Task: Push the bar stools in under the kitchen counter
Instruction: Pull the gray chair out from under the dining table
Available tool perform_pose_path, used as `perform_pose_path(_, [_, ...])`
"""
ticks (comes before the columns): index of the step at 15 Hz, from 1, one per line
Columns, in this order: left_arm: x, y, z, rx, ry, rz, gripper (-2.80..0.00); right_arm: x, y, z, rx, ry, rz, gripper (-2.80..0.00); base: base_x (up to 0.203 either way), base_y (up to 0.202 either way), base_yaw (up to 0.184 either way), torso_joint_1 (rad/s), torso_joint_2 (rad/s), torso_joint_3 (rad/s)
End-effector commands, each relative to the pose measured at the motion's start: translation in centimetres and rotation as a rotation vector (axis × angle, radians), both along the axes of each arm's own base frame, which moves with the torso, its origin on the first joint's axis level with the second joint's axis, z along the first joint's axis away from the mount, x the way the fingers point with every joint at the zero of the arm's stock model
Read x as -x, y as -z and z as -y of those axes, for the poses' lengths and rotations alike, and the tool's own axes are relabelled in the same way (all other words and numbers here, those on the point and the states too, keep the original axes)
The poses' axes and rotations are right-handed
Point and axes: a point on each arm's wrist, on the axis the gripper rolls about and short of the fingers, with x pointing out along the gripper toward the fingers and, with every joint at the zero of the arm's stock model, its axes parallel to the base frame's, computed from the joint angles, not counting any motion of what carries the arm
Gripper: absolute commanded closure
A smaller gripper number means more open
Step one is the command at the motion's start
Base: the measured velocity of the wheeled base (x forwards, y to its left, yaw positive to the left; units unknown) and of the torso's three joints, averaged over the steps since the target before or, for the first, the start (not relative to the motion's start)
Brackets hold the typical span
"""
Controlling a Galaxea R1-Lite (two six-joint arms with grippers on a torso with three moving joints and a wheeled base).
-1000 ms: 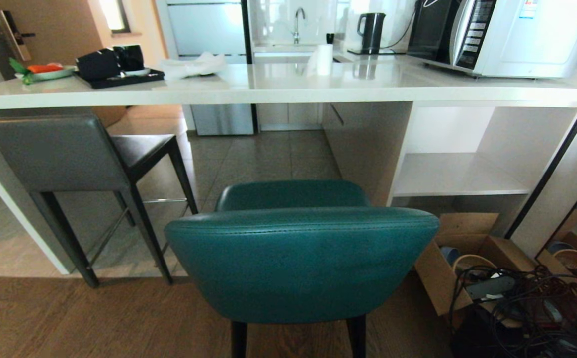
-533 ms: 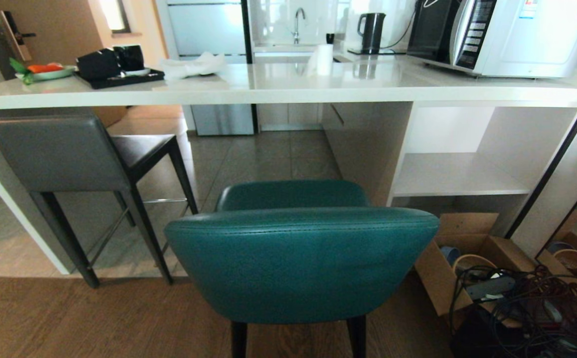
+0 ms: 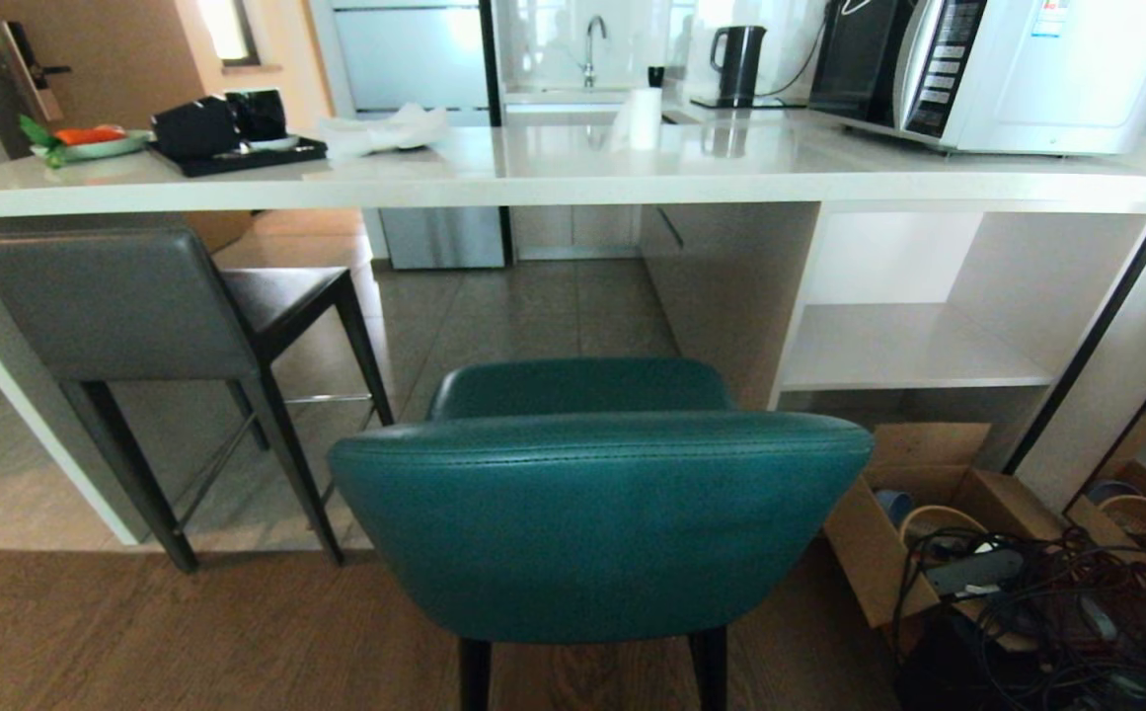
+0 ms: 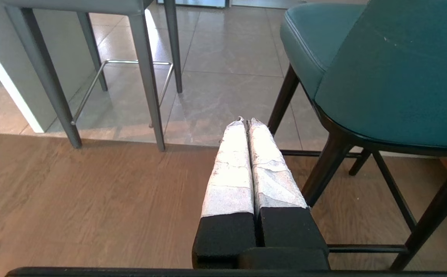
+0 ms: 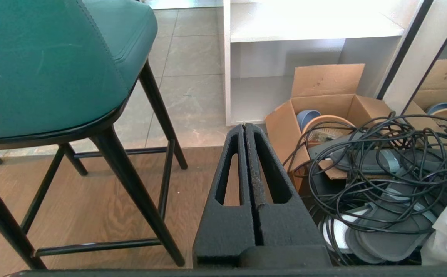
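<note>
Wood flooring (image 3: 138,632) gave way to grey tile (image 3: 523,316) beneath the kitchen counter (image 3: 553,183), a glossy white slab carrying a microwave (image 3: 1007,69). The grey stool (image 3: 138,326) sat partly under it; the teal stool (image 3: 597,513) stood well out on the wood. A cardboard box (image 5: 323,111) and tangled cables (image 5: 381,169) lay just beside it. The left gripper (image 4: 248,122) and the right gripper (image 5: 244,126) hung low, fingers pressed together, flanking the teal stool without contact. Recommended: push squarely on the backrest, steering clear of the box.
</note>
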Motion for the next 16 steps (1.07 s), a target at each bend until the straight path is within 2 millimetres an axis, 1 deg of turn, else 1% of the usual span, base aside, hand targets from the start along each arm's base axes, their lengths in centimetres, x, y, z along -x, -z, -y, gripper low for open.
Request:
perform_pose_path(1, [-0.01, -0.01, 0.00, 0.002, -0.001, -0.001, 0.00, -0.01, 0.00, -0.01, 0.000, -0.005, -0.001, 0.00, 0.000, 0.000, 0.000, 0.000, 0.00, 0.000])
perform_pose_path(16, [-0.01, -0.01, 0.00, 0.003, -0.003, -0.001, 0.00, -0.01, -0.01, 0.00, 0.002, -0.007, 0.000, 0.00, 0.000, 0.000, 0.000, 0.000, 0.00, 0.000])
